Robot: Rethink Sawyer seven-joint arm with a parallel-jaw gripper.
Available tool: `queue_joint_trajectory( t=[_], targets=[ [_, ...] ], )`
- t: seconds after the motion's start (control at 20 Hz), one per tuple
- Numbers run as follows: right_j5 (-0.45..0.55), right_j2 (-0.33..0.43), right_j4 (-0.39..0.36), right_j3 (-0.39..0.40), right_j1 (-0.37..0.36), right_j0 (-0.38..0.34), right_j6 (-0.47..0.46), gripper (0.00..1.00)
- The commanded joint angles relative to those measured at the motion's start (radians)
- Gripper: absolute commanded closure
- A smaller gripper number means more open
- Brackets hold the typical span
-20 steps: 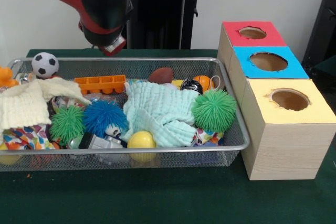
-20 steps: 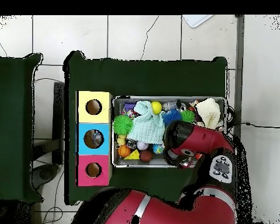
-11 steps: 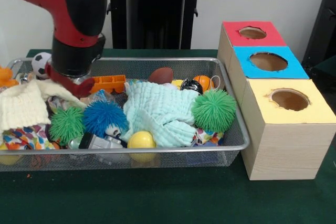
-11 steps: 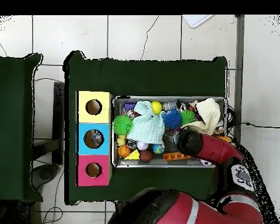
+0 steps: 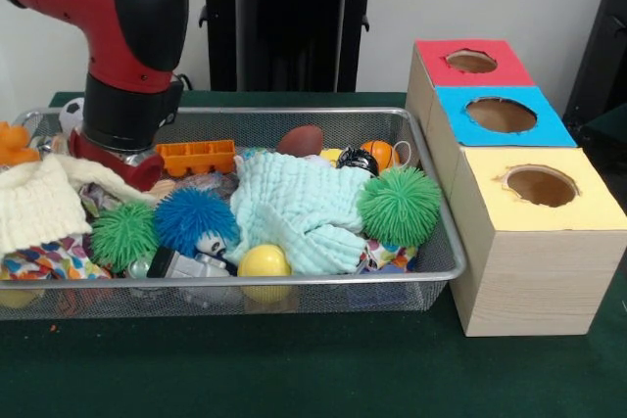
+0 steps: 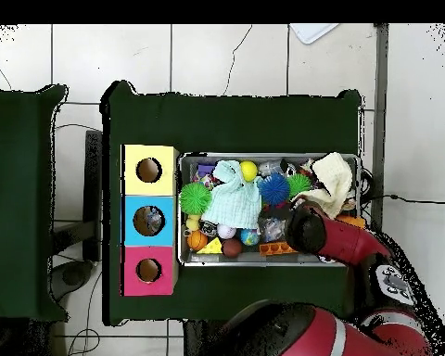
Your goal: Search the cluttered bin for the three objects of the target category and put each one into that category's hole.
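Observation:
The wire mesh bin [image 5: 294, 115] holds mixed toys: a big green spiky ball [image 5: 399, 205], a blue spiky ball [image 5: 196, 219], a smaller green spiky ball [image 5: 124, 232], a yellow ball [image 5: 264, 261], a brown football [image 5: 300, 140] and an orange basketball [image 5: 377, 154]. The gripper [image 5: 125, 168] is low in the bin's left part, between the cream cloth [image 5: 39, 201] and the orange block toy [image 5: 201, 156]; its tip is hidden. In the overhead view the gripper [image 6: 300, 222] sits beside the cream cloth [image 6: 333, 181]. The red box [image 5: 436, 56], blue box [image 5: 456, 110] and yellow box [image 5: 490, 193] each have a top hole.
A mint cloth [image 5: 294, 208] covers the bin's middle. A toy car [image 5: 186, 263] and patterned fabric [image 5: 49, 256] lie at the front left, and an orange duck [image 5: 12, 142] at the far left. The thick red arm [image 5: 108, 7] looms over the bin's left end.
The arm swung from behind the bin's back wall to the left and came down into the bin. It now hides most of the soccer ball.

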Motion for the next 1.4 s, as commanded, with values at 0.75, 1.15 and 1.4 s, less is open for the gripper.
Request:
queue_joint_trajectory(
  t=[0.75, 1.15, 1.4],
  targets=[
    [0.425, 0.158, 0.135, 0.086, -0.053, 0.061, 0.090, 0.00],
    [0.318, 0.277, 0.149, 0.118, -0.039, -0.022, 0.046, 0.00],
    [0.357, 0.246, 0.122, 0.097, -0.002, -0.019, 0.055, 0.00]
  ],
)
